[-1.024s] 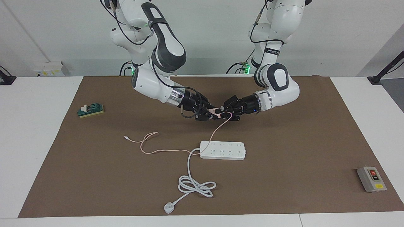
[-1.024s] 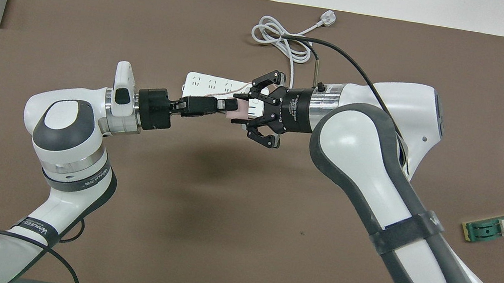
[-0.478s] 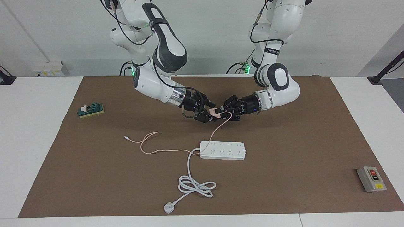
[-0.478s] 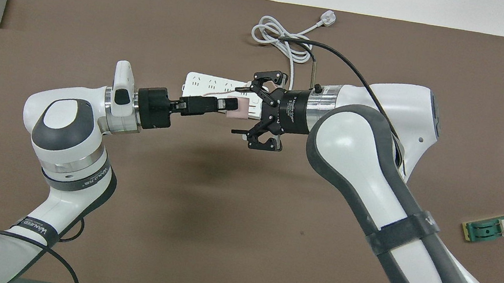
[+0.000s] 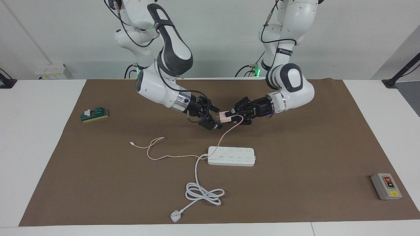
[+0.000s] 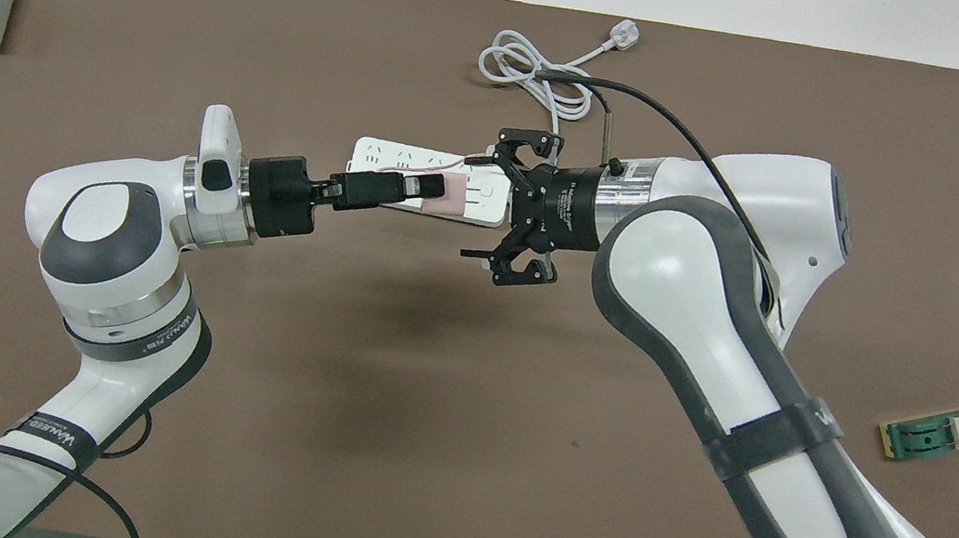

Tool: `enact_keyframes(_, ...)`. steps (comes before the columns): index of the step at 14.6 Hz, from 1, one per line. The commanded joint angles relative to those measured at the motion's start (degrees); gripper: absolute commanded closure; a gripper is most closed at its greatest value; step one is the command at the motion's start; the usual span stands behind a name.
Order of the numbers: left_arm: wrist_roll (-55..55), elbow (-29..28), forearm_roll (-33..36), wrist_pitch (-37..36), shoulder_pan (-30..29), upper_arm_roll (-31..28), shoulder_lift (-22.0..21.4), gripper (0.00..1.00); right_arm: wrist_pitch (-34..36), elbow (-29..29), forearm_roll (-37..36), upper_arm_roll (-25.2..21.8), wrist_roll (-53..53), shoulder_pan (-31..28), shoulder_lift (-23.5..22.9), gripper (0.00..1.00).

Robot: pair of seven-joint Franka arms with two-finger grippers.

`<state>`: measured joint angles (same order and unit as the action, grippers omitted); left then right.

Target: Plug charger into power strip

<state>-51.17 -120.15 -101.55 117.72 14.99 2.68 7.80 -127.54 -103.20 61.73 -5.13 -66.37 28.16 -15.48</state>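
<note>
Charger (image 5: 224, 115) clamped in my left jaws (image 5: 230, 115), up above the worktop (image 5: 295, 157), prongs toward my right jaws (image 5: 213, 118), spread wide, just beside it.

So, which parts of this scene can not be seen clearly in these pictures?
- Charger prongs: too small in the facing view, over the white power strip in the overhead view.
- Power strip: overhead view, partly covered by the left gripper, the charger and the open right gripper.
- Pink cable's loose end: overhead view, hidden by the right arm.
</note>
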Motion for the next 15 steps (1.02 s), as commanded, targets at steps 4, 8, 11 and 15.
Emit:
enact_keyframes(4,8.5,4.2,11.9,2.0,-5.6,-0.4,-1.8,1.00,2.3,2.6,-12.7,0.2,12.9,-5.0,0.4,0.00)
enact_keyframes(8,21.2,11.2,29.3,1.3,-9.3,-0.4,-2.6,1.00,7.5,4.3,-26.2,-0.2,25.1,-9.9,2.2,0.00)
enact_keyframes(11,33.7,16.2,42.5,-0.5,-9.9,-0.5,-3.5,1.00,16.9,8.3,-35.0,-0.2,29.9,-14.6,4.2,0.00)
enact_keyframes(15,51.7,27.5,65.2,-11.2,-9.8,-1.5,-3.4,1.00,25.2,9.0,-45.3,-0.1,32.6,-16.2,9.8,0.00)
